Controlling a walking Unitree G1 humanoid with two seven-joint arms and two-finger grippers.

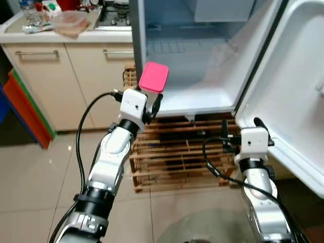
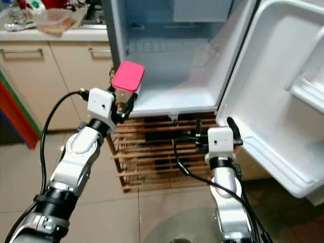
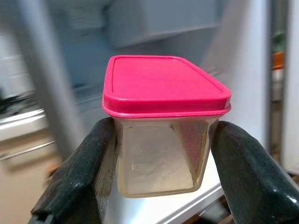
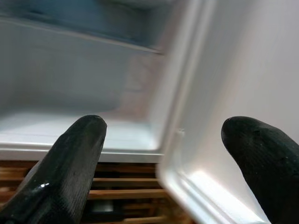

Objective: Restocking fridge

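A tub (image 1: 153, 77) with a pink lid (image 3: 161, 84) is gripped by the left tool (image 3: 161, 154), its two black fingers (image 3: 81, 177) pressed against the clear sides just under the lid. The tub is held upright in the air at about 11 o'clock from the robot, just in front of the left edge of the open fridge (image 1: 192, 55), level with the fridge's bottom lip; whether it touches the fridge cannot be told. The inside of the fridge is seen at 12 o'clock, with a white floor and a shelf above it. The door (image 1: 298, 91) is swung wide to 2 o'clock, its inner trays facing the robot. The right tool (image 4: 163, 158) is held open at about 1 o'clock, low, pointing at the corner where the door meets the fridge's bottom edge, with nothing between its fingers (image 4: 65, 163). A wooden pallet (image 1: 177, 152) is seen under the fridge, on the tiled floor (image 1: 30, 187). At 10 o'clock a bench (image 1: 66, 35) with beige cabinet fronts carries a bottle (image 1: 30, 12), a clear tray (image 1: 71, 21) and other small items too blurred to name.
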